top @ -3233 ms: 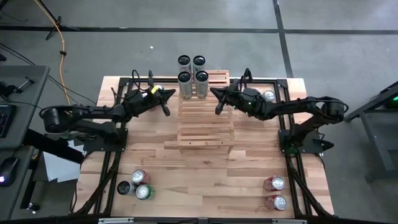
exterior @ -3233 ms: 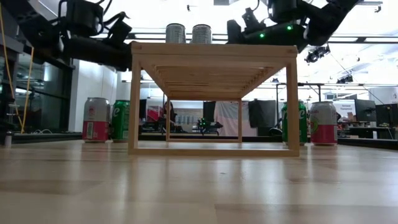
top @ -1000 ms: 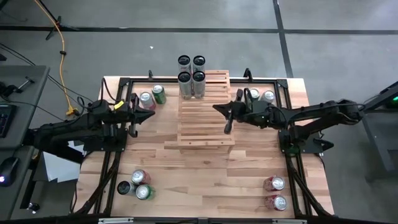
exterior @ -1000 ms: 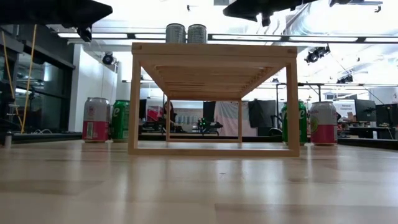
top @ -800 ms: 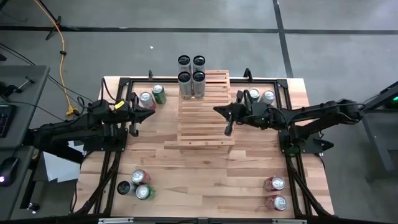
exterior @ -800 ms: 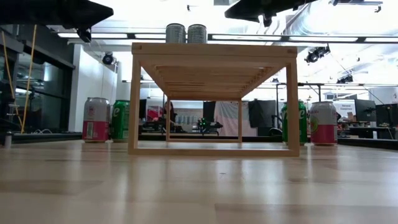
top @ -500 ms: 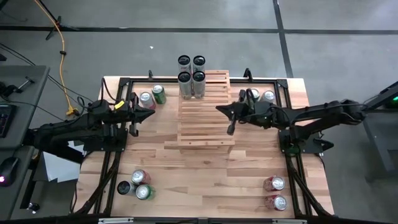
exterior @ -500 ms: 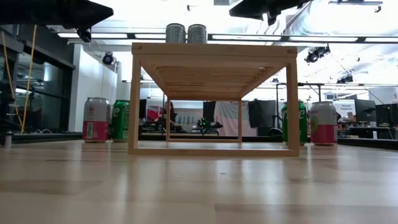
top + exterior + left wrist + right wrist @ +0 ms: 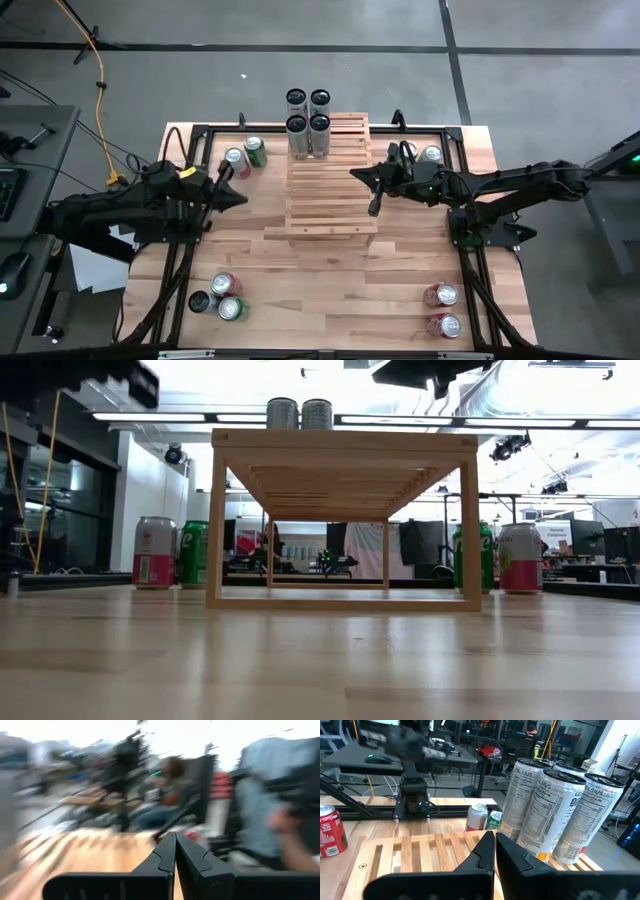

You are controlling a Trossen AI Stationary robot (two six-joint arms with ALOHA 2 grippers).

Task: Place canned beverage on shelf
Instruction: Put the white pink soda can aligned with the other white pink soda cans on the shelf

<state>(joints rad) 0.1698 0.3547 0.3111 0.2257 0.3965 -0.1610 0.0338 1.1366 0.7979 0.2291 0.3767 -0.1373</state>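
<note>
Surveying stock: four tall cans (image 9: 308, 124) stand clustered on the shelf (image 9: 330, 190) at its far end; loose cans remain on the counter (image 9: 330, 290), the pink-and-green pair (image 9: 244, 155) nearest my left pincer (image 9: 238, 194), which hovers clenched on nothing. My right pincer (image 9: 373, 208) hangs over the shelf's right edge, likewise clenched and empty. Handling, as I judge it: rigid thin-walled cylinder, smooth and slippery, dentable, moderately heavy if full. I would grip mid-body across the width, upright.
</note>
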